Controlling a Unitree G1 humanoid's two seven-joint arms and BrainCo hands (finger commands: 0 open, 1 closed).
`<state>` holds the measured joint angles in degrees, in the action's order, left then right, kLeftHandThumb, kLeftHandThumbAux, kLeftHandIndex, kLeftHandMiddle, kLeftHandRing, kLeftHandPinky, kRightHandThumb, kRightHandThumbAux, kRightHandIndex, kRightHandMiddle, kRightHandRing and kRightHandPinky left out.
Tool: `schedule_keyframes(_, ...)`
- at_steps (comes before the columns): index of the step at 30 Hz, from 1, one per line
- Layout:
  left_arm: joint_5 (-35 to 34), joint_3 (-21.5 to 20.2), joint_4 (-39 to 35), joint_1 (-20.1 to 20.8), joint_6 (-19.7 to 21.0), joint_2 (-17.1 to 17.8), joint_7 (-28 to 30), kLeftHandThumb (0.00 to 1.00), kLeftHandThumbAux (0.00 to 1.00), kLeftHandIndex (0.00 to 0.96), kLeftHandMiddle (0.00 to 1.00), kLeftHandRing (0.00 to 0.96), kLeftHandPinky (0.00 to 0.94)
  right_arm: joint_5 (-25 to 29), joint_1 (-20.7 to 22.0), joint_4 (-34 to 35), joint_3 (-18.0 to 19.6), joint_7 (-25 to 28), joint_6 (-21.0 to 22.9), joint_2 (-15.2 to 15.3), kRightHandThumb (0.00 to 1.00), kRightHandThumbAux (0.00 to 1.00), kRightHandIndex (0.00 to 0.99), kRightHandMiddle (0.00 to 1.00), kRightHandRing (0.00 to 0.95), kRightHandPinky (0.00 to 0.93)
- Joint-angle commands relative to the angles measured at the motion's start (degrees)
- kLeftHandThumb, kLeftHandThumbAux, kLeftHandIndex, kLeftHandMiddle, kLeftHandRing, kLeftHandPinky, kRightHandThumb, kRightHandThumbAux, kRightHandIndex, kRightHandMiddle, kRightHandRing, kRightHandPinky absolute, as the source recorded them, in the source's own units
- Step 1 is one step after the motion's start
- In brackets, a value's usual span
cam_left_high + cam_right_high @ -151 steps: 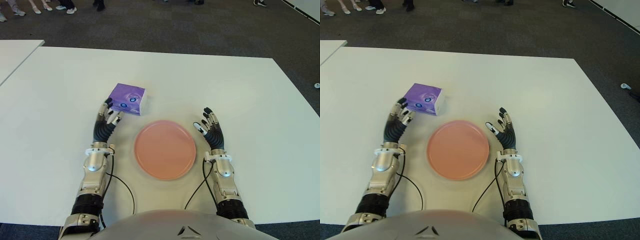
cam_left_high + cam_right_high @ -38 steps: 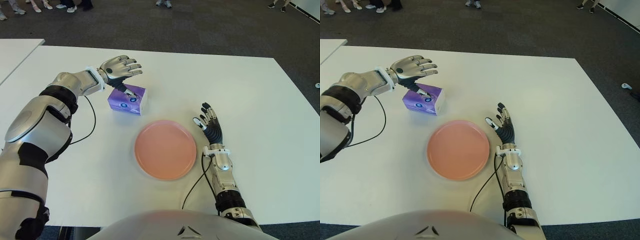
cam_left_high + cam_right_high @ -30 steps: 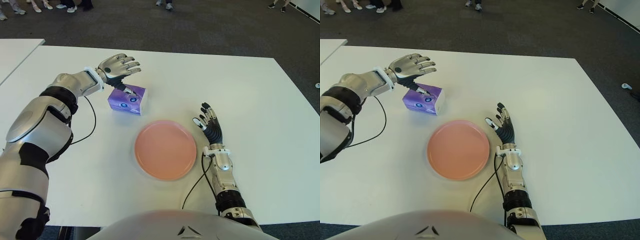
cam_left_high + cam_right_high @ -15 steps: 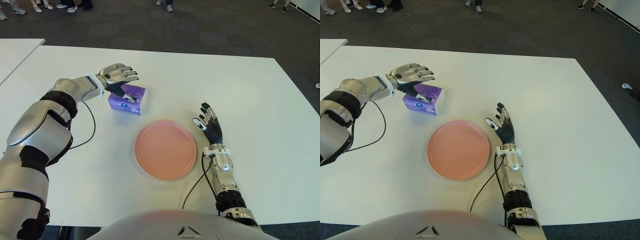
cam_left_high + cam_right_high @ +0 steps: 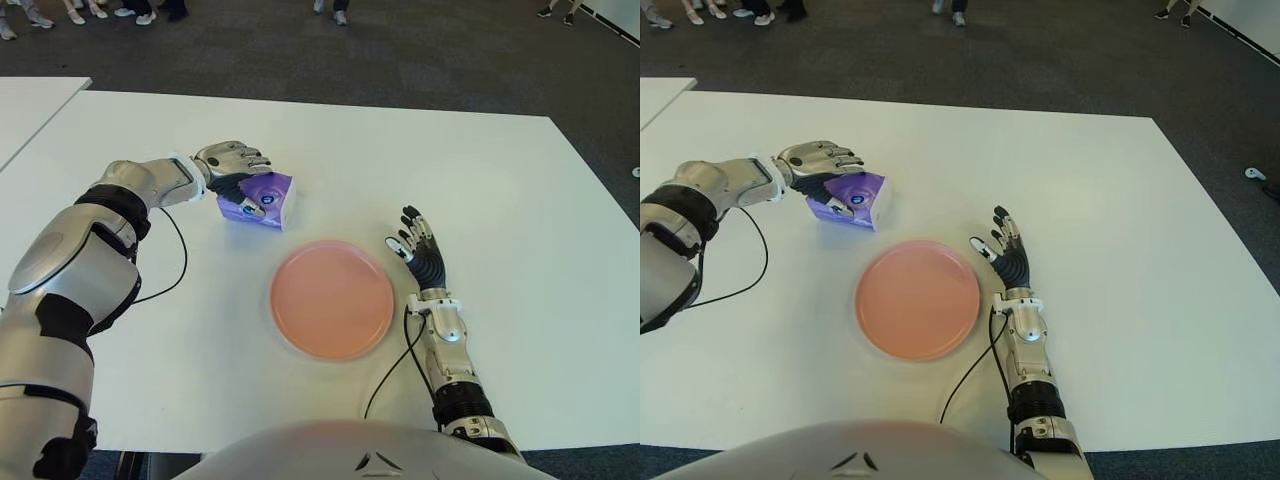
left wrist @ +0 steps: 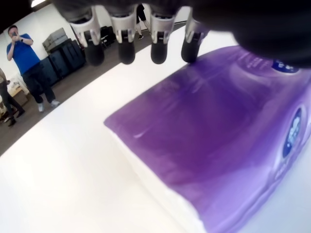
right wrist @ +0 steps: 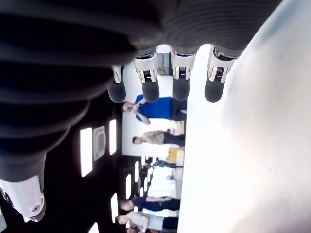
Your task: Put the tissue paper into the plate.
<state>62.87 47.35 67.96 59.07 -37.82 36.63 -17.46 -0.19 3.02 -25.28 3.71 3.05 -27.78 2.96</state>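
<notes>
the purple tissue pack (image 5: 261, 198) is seen on the white table (image 5: 520, 200), beyond the pink plate (image 5: 332, 299) and well apart from it. the left hand (image 5: 232, 165) is draped over the pack's top, fingers (image 6: 126, 44) extended above the wrapper and not clamped on it; whether the thumb is pressed against the side cannot be told. the right hand (image 5: 418, 245) is shown just beside the plate's right edge, fingers spread. a slip is judged likely if the slick, soft wrapper is squeezed unevenly, so the pack could be tipped or dropped short of the plate.
</notes>
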Motion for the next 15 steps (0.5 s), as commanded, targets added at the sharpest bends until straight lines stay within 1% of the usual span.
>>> schedule_keyframes(1, -1.3, -0.1, -0.7, -1.5, -1.7, 0.7, 4.5, 0.325, 0.062, 0.000, 0.000, 0.000, 0.000, 0.3, -2.2, -1.7, -0.1, 0.1, 2.1, -0.1, 0.000, 0.590, 0.000, 0.000, 0.000, 0.000)
schedule_keyframes(7, -2.6, -0.2, -1.7, -1.8, -2.4, 1.1, 7.8, 0.339, 0.063, 0.000, 0.000, 0.000, 0.000, 0.1, -2.2, -1.7, -0.2, 0.2, 2.2, 0.2, 0.000, 0.589, 0.000, 0.000, 0.000, 0.000)
schedule_keyframes(13, -2.5, -0.1, -2.7, -2.2, -1.9, 1.3, 8.4, 0.344, 0.060, 0.000, 0.000, 0.000, 0.000, 0.5, -2.5, -1.2, -0.2, 0.4, 2.7, 0.2, 0.000, 0.599, 0.000, 0.000, 0.000, 0.000)
schedule_keyframes(15, -1.9, 0.2, -2.7, -2.3, -1.1, 1.1, 7.8, 0.341, 0.059, 0.000, 0.000, 0.000, 0.000, 0.6, -2.6, -1.1, -0.2, 0.5, 2.7, 0.1, 0.000, 0.601, 0.000, 0.000, 0.000, 0.000)
